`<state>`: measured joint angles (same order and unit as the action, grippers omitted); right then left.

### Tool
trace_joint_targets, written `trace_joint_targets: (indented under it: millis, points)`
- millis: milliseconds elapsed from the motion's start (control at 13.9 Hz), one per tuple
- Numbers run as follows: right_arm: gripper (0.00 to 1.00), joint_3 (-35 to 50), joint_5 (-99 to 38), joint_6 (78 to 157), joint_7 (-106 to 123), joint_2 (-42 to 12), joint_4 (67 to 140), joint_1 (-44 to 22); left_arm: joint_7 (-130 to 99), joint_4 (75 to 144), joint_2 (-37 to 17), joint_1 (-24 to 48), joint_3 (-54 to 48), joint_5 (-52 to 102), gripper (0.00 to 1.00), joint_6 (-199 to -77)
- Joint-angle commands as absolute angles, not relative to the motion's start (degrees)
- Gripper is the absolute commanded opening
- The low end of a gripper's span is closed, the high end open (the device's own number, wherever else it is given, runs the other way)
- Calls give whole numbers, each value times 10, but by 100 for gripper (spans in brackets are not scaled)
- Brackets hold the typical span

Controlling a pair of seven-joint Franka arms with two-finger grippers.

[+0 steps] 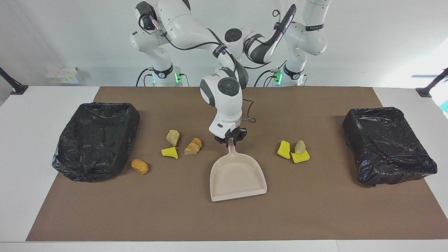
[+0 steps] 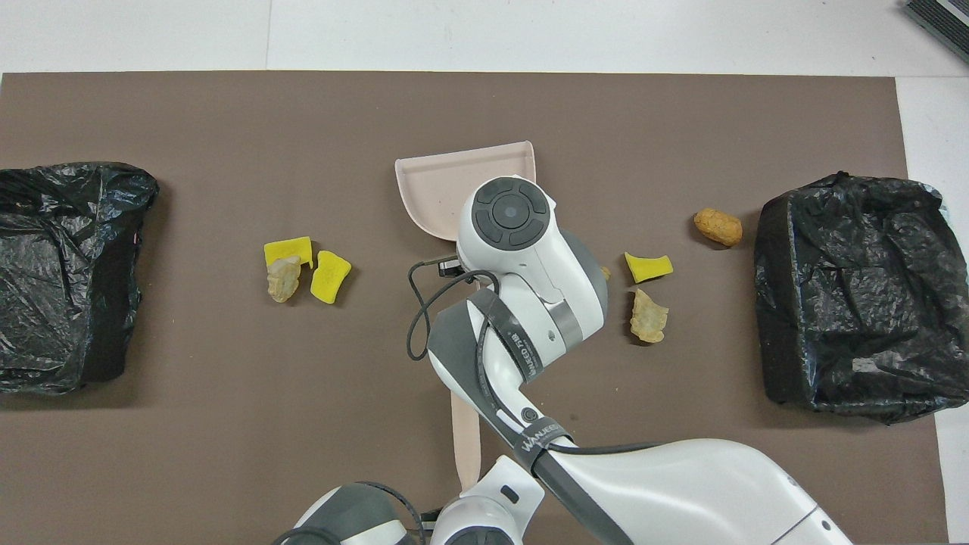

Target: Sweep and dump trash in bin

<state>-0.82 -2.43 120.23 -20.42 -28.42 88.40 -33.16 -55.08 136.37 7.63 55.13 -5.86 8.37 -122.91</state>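
Brown mat (image 1: 315,210) covers most of the white table (image 1: 21,175). Two black-bagged bins sit well apart from the right gripper (image 1: 230,139), one bin (image 1: 96,140) at the right arm's end and the other bin (image 1: 386,143) at the left arm's end. The right arm reaches down to mid-mat, and its gripper's fingers are closed tight on the top end of the handle of the beige dustpan (image 1: 238,178). The pan body is on the mat, farther from the robots than that gripper, with its mouth pointing away from them and skewed a bit. The left gripper (image 2: 473,492) is only seen low in the overhead view, under the right arm, with its fingers closed. A pale beige strip (image 2: 463,431) sticks out from it toward the pan; I cannot tell if it is actually gripped. The trash is loose on the mat, none of it in the pan. Toward the right arm's end from the right gripper there are an orange-tan lump (image 1: 193,146) just beside the gripper, then a tan lump (image 1: 173,137) and a yellow wedge (image 1: 170,152), and an orange lump (image 1: 139,166) close to that end's bin. Toward the left arm's end there is a cluster: a yellow wedge (image 1: 284,149), and a second tan lump (image 1: 300,147) touching another yellow wedge (image 1: 300,157).
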Motion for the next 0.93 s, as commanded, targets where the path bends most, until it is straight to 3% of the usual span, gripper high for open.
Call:
trace_joint_targets:
  millis: [0,287,502,861]
  points:
    - [0,-4,-37,1185,-75,-251,891,-306,-513,1367,119,538,-47,91,0,-1154]
    - [0,-4,-36,1111,116,-221,895,-264,-469,1367,154,464,-47,91,0,-1078]
    - [0,-5,-32,1055,243,-198,911,-242,-395,1366,222,360,-46,91,0,-1026]
    - [0,-5,39,1063,330,-150,997,-250,-222,1321,194,161,-46,83,0,-989]
